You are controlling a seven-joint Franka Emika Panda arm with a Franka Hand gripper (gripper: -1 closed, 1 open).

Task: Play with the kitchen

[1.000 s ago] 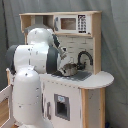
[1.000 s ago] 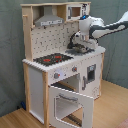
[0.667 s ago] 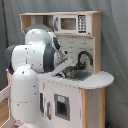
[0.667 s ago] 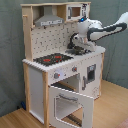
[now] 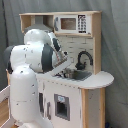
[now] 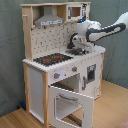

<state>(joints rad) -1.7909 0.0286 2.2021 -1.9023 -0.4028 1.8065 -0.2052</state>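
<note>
The robot arm [image 6: 102,31] reaches over the kitchen [image 6: 60,70] standing on the wooden floor; its gripper [image 6: 76,44] hangs at the sink [image 5: 79,75], grip state indiscernible; oven door [image 6: 70,104] lies open.

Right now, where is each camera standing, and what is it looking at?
First exterior view: it sits off the sink end, close behind the robot; the big white arm fills the first exterior view's left, reaching to the grey sink by the black tap.
Second exterior view: it sits off the hob end, looking at the open oven door and red-ringed hob; the arm comes in from the second exterior view's right.
Both exterior views share the kitchen, its microwave and the arm over the sink.
</note>
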